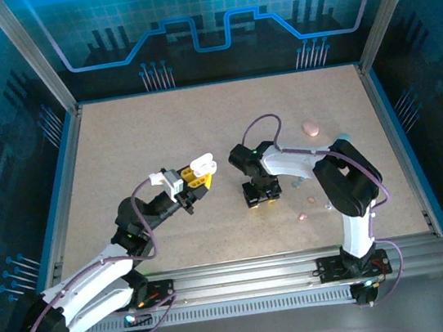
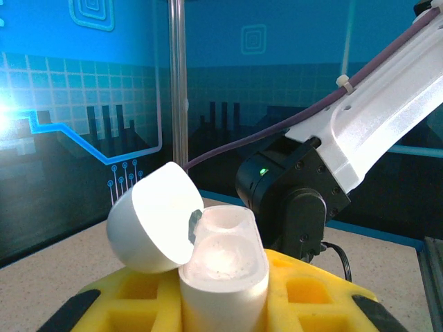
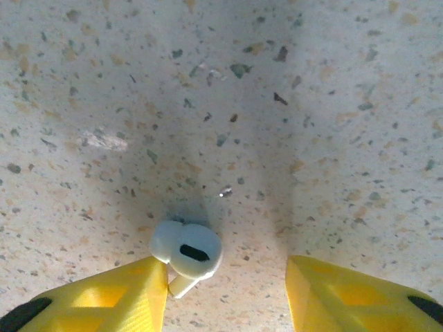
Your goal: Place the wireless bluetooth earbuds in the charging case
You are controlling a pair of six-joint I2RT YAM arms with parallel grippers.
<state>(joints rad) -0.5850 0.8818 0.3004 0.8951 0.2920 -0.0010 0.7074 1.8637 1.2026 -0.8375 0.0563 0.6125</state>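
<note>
- Speckled beige tabletop (image 3: pixel 325 104) holds a tiny whitish plastic earbud (image 3: pixel 187 250), touching one finger of the right gripper (image 3: pixel 225 270), jaws apart.
- Left gripper (image 1: pixel 193 180) pinches the white rounded plastic charging case (image 2: pixel 225 266), lid open.
- Centre the bud, then squeeze softly.

White case (image 1: pixel 202 167), pink case (image 1: pixel 311 128), three-plus earbuds (image 3: pixel 187 252)

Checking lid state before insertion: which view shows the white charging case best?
Left wrist: the white charging case sits close up, held in the left gripper, lid swung open, wells facing the camera. Top external shows it as a small white shape at that gripper's tip. Right wrist looks at a white earbud on the table.
</note>
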